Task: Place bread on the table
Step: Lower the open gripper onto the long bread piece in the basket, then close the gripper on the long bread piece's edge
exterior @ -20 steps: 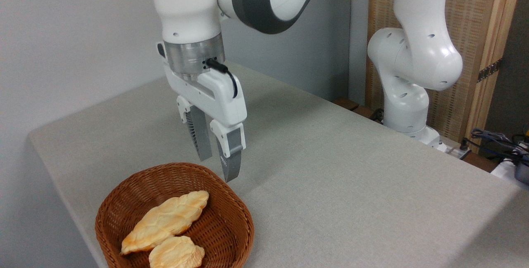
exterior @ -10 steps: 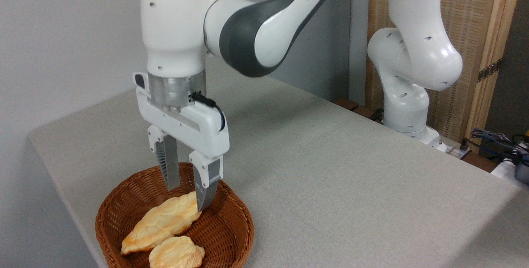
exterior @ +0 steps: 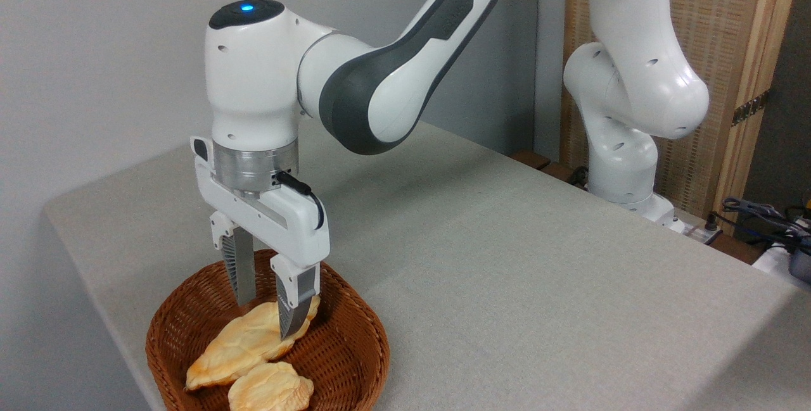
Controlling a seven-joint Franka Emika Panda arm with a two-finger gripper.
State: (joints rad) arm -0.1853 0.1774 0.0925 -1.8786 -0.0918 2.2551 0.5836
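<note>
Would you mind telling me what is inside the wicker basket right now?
The wicker basket holds the long bread and a smaller bread piece beside it. The open gripper straddles the long bread's upper end, hiding part of it; the weave beneath both is covered.

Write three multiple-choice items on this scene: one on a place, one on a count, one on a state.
1. Where does the long bread lie?
A. in the basket
B. on the bare table
C. on the floor

2. How many bread pieces are there?
A. one
B. two
C. four

3. How is the gripper set?
A. shut, high above the table
B. open, fingers astride the long bread's upper end
C. out of view

Key: 1 A, wicker surrounds it. 2 B, a small bread lies beside it. 3 B, a gap shows between the fingers.
</note>
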